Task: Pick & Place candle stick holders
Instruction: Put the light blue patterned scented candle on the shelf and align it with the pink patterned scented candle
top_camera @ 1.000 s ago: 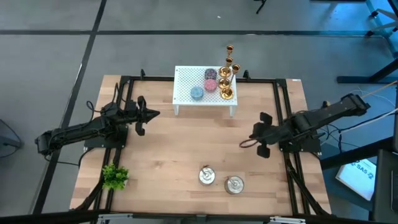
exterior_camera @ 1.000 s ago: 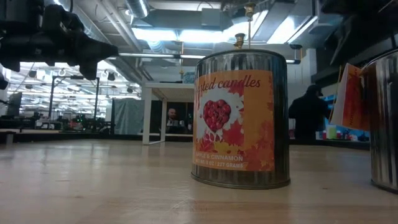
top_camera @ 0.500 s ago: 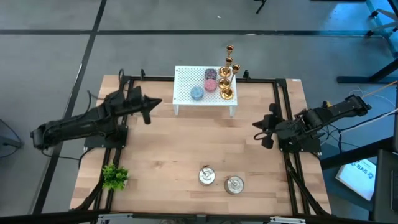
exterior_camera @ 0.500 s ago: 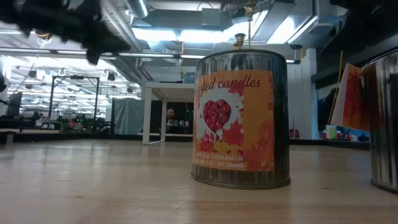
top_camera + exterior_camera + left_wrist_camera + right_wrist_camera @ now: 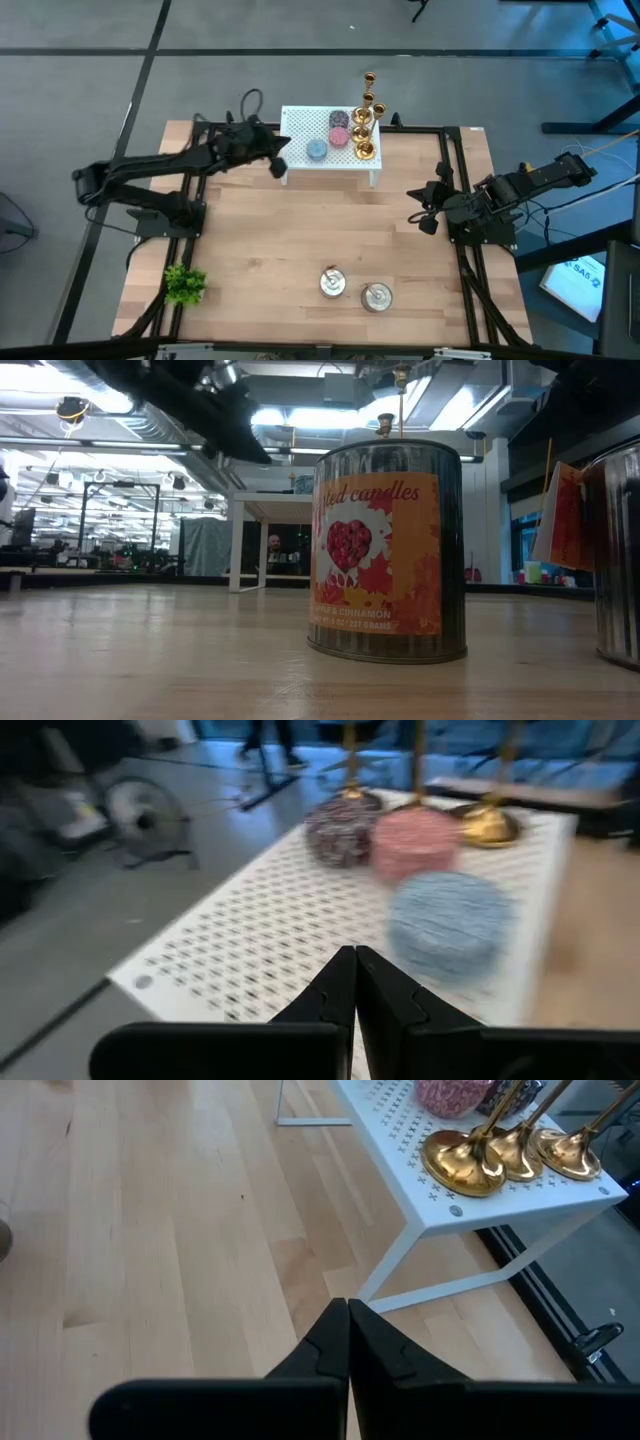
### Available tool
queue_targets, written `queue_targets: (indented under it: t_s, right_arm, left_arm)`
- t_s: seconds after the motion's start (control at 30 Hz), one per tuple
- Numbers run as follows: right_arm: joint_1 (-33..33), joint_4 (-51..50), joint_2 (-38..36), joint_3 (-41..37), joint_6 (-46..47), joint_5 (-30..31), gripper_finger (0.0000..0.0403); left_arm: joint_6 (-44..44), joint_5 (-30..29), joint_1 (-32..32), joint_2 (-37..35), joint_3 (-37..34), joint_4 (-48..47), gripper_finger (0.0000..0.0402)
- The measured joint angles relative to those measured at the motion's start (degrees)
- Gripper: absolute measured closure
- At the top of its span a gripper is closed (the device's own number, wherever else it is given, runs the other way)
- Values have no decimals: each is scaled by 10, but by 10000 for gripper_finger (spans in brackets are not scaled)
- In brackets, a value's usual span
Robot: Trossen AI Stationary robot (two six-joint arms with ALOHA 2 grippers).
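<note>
Three gold candle stick holders (image 5: 366, 122) stand by their round bases along the right edge of a white perforated stand (image 5: 300, 140) at the table's far side; they also show in the right wrist view (image 5: 512, 1150). My left gripper (image 5: 282, 152) is shut and empty above the stand's left end (image 5: 260, 940). My right gripper (image 5: 415, 208) is shut and empty over the table at the right, short of the stand.
Three flat round candles, blue (image 5: 447, 920), pink (image 5: 415, 838) and dark (image 5: 343, 822), lie on the stand beside the holders. Two silver lidded tins (image 5: 333, 282) (image 5: 376, 296) stand near the table's front edge. A small green plant (image 5: 185, 284) sits at front left.
My left gripper has swung toward the table's far edge and right, rising until it stands above the white stand's left end. My right gripper has drawn a little toward the table's far edge.
</note>
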Motion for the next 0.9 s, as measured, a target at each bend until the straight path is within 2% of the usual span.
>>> queue_targets:
  t_s: [0.13, 0.4, 0.67, 0.9]
  right_arm:
    - [0, -1, -2, 0, 0, 0, 402]
    - [0, 0, -2, 0, 0, -2, 402]
    - [0, 0, -2, 0, 7, -7, 402]
    - [0, 0, -2, 0, 10, -18, 402]
  left_arm:
    - [15, -50, -5, 76, 30, 1, 400]
    - [15, -40, -8, 168, 79, -41, 400]
    - [14, -14, -18, 182, 80, -15, 400]
    - [-8, 39, -19, 184, 80, 8, 400]
